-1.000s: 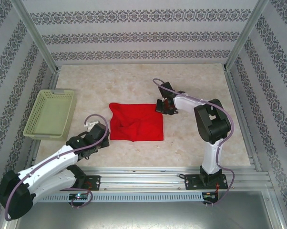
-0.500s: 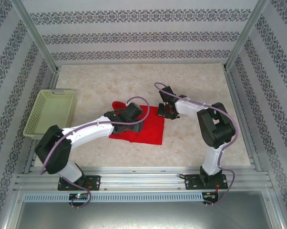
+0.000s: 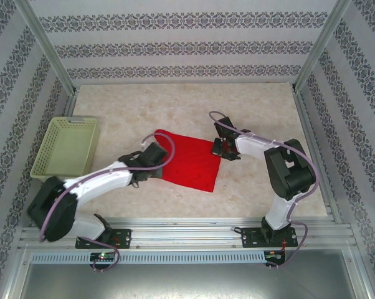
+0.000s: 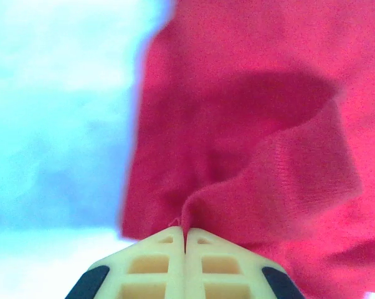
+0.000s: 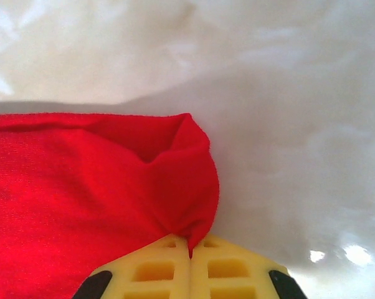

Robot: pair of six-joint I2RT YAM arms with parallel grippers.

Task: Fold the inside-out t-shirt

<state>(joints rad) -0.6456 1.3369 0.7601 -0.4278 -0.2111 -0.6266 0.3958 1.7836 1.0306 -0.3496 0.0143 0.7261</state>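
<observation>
Bright red thin-cloth t-shirt (image 3: 190,163): both sides gripped.
Left gripper (image 4: 185,233) has just clamped the edge nearest the pale green basket (image 3: 66,149); right gripper (image 5: 189,243) pinches the far corner; folding can begin.

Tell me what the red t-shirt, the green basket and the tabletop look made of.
The t-shirt: soft, matte knit cloth, likely cotton; fine knit grain and limp folds show.
The basket: pale green plastic by the look, with moulded slotted walls.
The tabletop: pale marble-patterned surface, glossy with bright glints; stone or laminate, cannot tell.
</observation>
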